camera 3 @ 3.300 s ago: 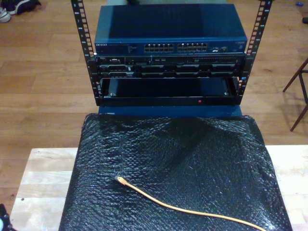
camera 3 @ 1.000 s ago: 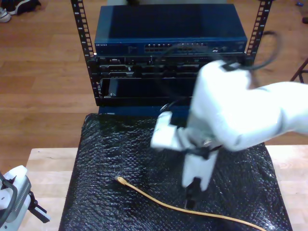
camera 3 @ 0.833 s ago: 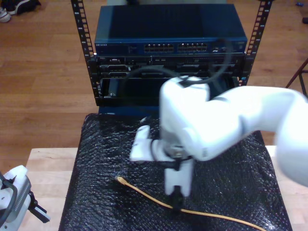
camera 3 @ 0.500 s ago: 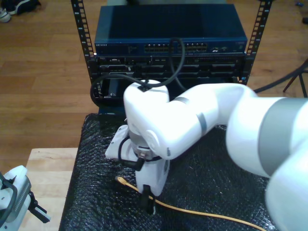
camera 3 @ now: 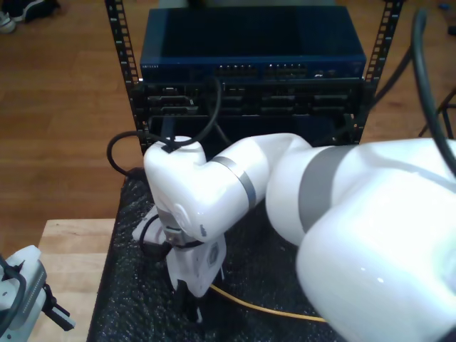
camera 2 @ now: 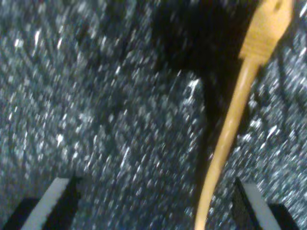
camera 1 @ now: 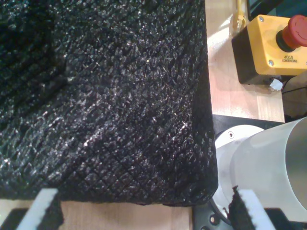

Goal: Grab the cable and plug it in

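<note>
Two grippers, both jaws spread, empty. Second gripper (camera 2: 148,201) hovers over cable (camera 2: 230,129) on black mat (camera 2: 96,96), plug (camera 2: 268,24) ahead, cord near one finger. Step: approach. Next: centre, descend, close behind plug. First gripper (camera 1: 144,211) parked well apart.

The cable (camera 2: 229,129), a thin yellow-orange cord with a ribbed boot and plug at its tip, lies flat on the black bubbled mat (camera 2: 105,120), its length running toward the exterior view's right (camera 3: 263,309).
</note>
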